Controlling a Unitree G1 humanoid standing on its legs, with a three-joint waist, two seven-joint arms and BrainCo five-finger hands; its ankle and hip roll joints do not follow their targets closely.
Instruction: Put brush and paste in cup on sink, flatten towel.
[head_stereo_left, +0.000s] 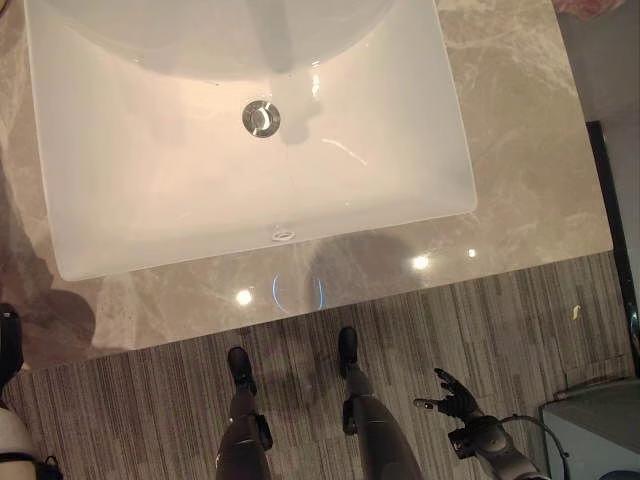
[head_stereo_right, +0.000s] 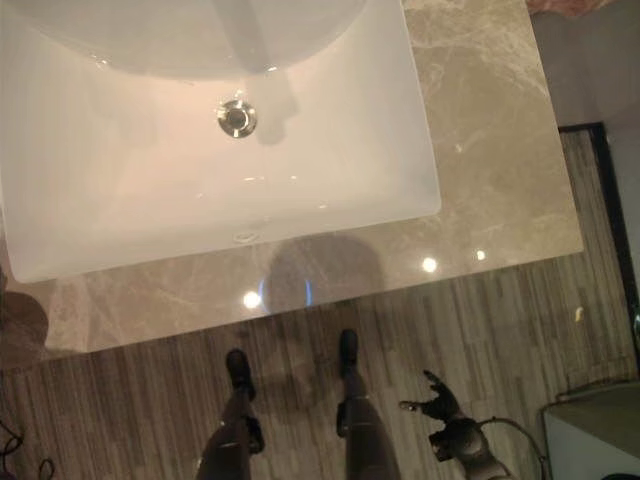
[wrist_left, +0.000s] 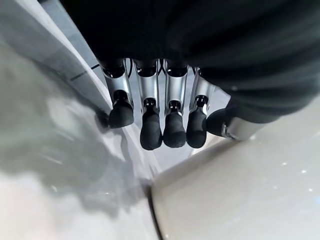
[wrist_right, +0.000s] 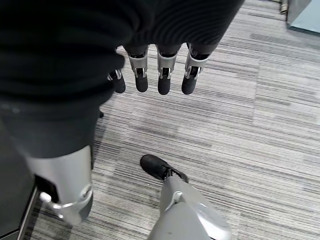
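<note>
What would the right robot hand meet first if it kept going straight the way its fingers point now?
Probably the striped carpet floor. The right robot hand hangs low beside the counter, open, and its wrist view shows nothing between fingertips and carpet.

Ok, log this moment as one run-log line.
sink: basin bare, drain visible | countertop: bare stone | right hand: open, low over striped carpet, holding nothing | left hand: closed, holding nothing

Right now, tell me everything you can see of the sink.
The sink is a white, glossy rectangular basin with rounded corners, set in a grey-brown marble counter. A round metal drain sits near the middle of its floor, and a small overflow slot shows in the near wall. The basin looks dry and holds nothing. Its far edge is cut off from view. No robot hand touches it.
</note>
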